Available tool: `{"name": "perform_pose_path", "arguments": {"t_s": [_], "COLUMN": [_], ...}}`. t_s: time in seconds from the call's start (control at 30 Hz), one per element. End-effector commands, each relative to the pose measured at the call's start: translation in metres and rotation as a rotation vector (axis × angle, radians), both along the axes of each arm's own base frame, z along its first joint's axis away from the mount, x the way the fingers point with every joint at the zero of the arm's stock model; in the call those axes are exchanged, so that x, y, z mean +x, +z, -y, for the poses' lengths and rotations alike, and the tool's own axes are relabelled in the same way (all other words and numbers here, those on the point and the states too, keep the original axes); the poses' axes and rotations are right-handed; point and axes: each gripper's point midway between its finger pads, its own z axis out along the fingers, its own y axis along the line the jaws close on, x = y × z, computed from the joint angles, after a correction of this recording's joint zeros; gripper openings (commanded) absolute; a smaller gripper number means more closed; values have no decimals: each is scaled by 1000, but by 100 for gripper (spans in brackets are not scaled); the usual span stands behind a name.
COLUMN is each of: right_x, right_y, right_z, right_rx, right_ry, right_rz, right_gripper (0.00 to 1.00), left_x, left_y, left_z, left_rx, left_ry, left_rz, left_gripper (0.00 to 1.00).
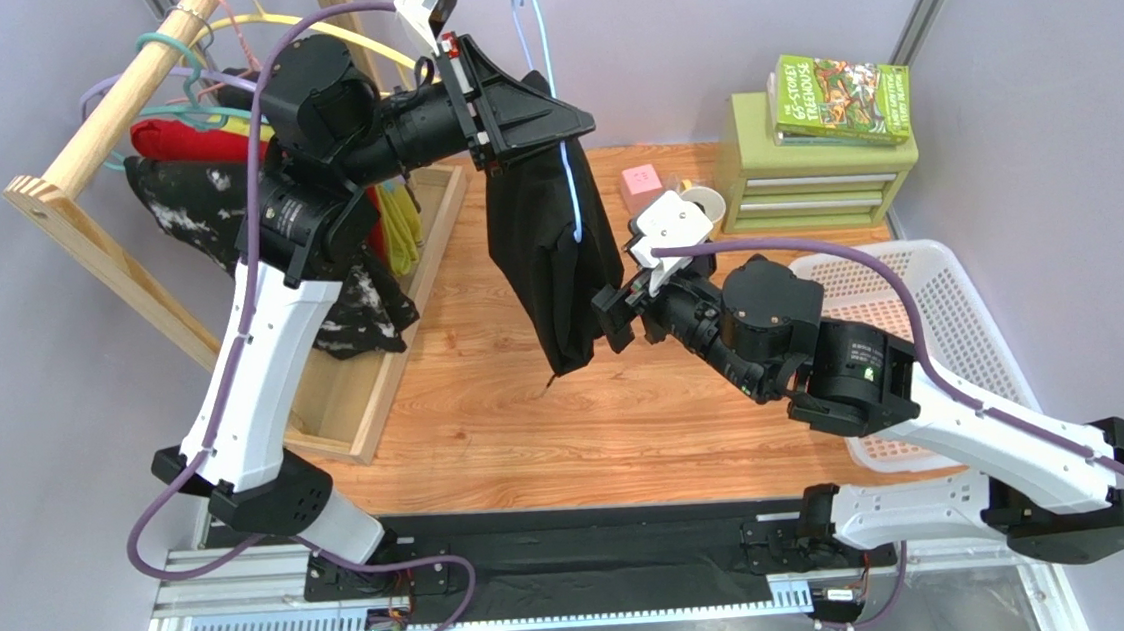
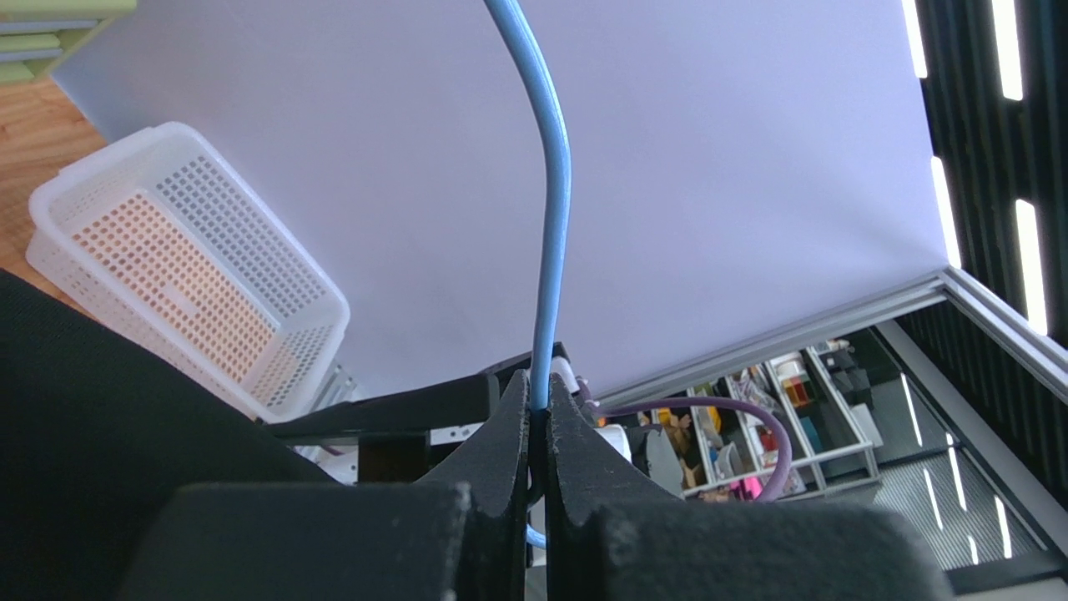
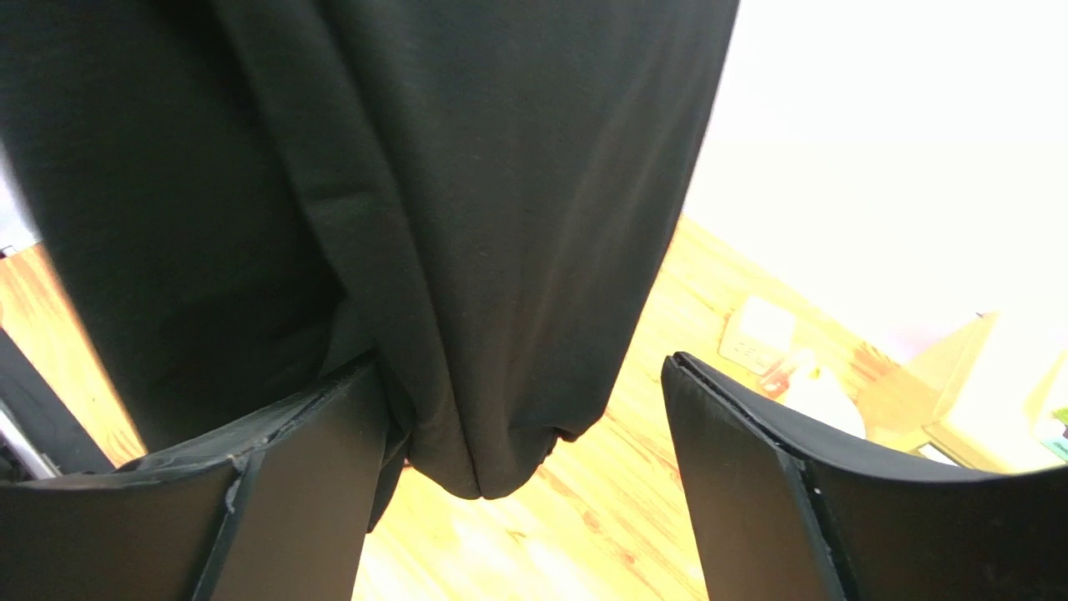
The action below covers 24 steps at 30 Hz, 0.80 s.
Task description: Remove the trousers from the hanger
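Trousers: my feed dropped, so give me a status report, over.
Left gripper shut on the hanger. Right gripper open, jaws flanking the hanging end of the trousers. Trousers not yet off the hanger. Nothing else between the jaws.

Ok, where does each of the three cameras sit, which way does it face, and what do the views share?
Top external: above and behind the bases, looking down on the table; both arms show whole, left gripper raised, right gripper beside the trousers.
Left wrist: looks along its shut fingers, tilted up toward the wall; they pinch the hanger wire.
Right wrist: looks between its open fingers at the hanging trousers, table beyond.
Shared: trousers in all three; hanger and white basket in top and left wrist.
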Motion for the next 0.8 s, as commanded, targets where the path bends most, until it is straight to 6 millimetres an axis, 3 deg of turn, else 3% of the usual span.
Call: {"name": "perform_pose_path", "arguments": {"t_s": [0.0,0.1,0.27,0.5,0.6,0.77], "right_x": [-11,-19,-24,-25,-21,-18], "right_y": [11,14,-4,-22,-34,-37], "right_z": [-14,-12,7,17,11,0], "right_rx": [30,58,40,24,-6,2], "right_ry": [103,135,110,90,78,87], "right_rz": [21,0,-34,-59,-63,-64], "right_gripper": [85,88,89,89,89,89], "left_x": [-30,-29,-28,-30,-30,-33], "left_y": [51,52,54,56,57,59], "left_z": [-19,-22,-25,-25,-25,-26], "left_rx": [-116,-116,-119,-130,-133,-135], "left_ry": [-34,-28,-25,-33,-34,-39], "left_rz": [173,177,178,173,172,176], "left_gripper": [0,0,0,0,0,0]}}
